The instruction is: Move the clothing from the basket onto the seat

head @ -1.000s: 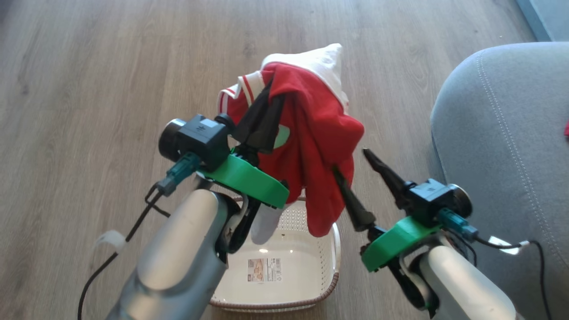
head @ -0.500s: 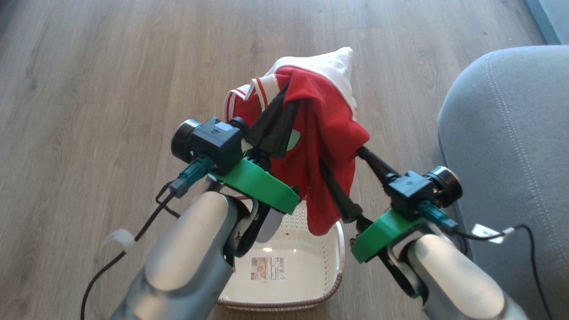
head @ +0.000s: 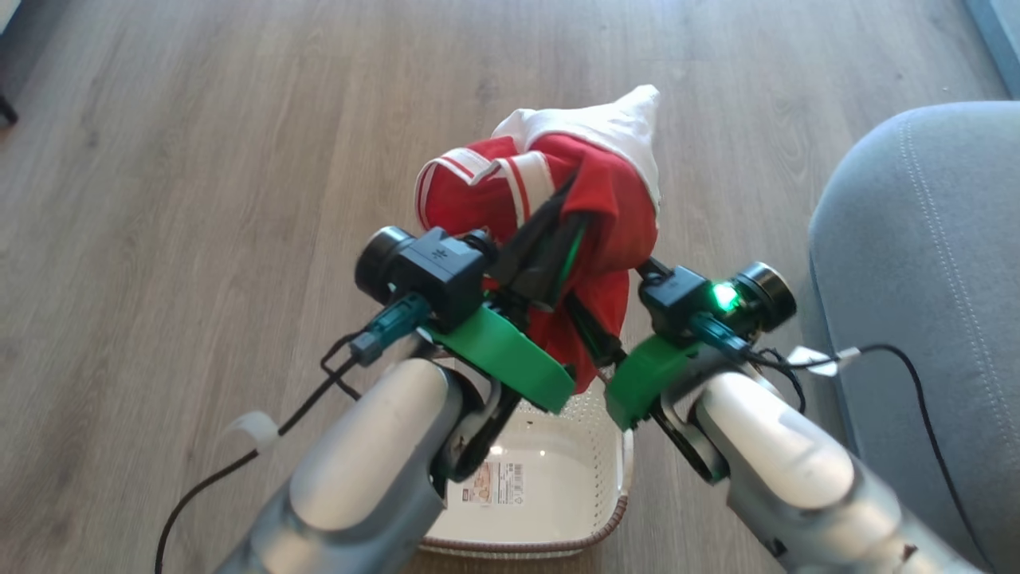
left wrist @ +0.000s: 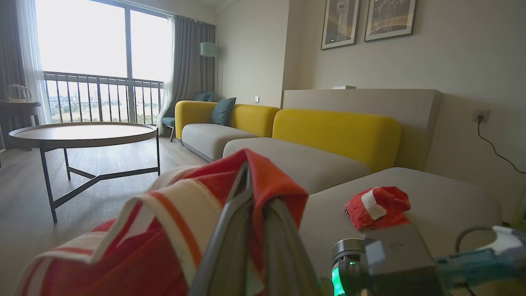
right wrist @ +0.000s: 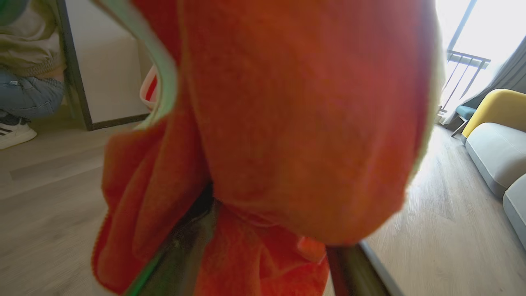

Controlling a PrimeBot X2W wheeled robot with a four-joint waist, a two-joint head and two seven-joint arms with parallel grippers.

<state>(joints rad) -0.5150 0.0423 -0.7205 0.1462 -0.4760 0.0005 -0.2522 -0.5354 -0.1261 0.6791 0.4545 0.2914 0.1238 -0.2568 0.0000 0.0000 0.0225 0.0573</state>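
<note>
left forearm (head: 374,470): rises from bottom edge toward centre | left gripper (head: 558,223): mid-frame, fingers pinched together on the clothing (head: 613,199), pointing up-right | right forearm (head: 773,462): enters from lower right | right gripper (head: 610,291): fingers spread wide, pointing up-left, tips hidden

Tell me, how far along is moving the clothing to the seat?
Done: one red and white garment lies on the grey seat, and the basket shows no clothing in its visible part. In hand: the left gripper is shut on a red jersey above the basket; the right gripper is open around it. Left: carry it to the seat.
</note>
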